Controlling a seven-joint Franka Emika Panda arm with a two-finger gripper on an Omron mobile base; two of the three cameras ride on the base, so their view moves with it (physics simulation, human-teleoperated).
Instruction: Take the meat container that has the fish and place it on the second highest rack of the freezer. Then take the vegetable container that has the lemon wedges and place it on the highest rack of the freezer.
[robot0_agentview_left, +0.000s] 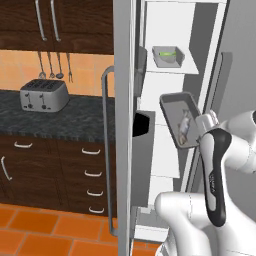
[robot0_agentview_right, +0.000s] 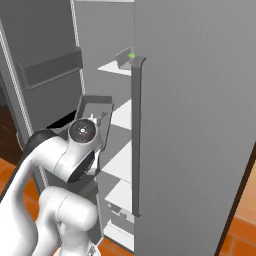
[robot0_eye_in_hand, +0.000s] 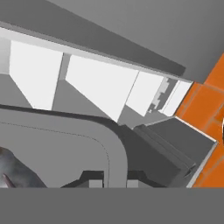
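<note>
Freezer stood open with white shelves shown, meat container held tilted before the middle shelves, its rim pinched by the hand, vegetable container set on an upper shelf, fish lying in the tilted tray, lemon wedges seen in theirs

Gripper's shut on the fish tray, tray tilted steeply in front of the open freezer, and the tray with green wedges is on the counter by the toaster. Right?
Not quite. In the left base view the wedge tray sits on a high shelf inside the freezer, not on the counter. The rest holds: gripper shut on the tilted fish tray.
</note>
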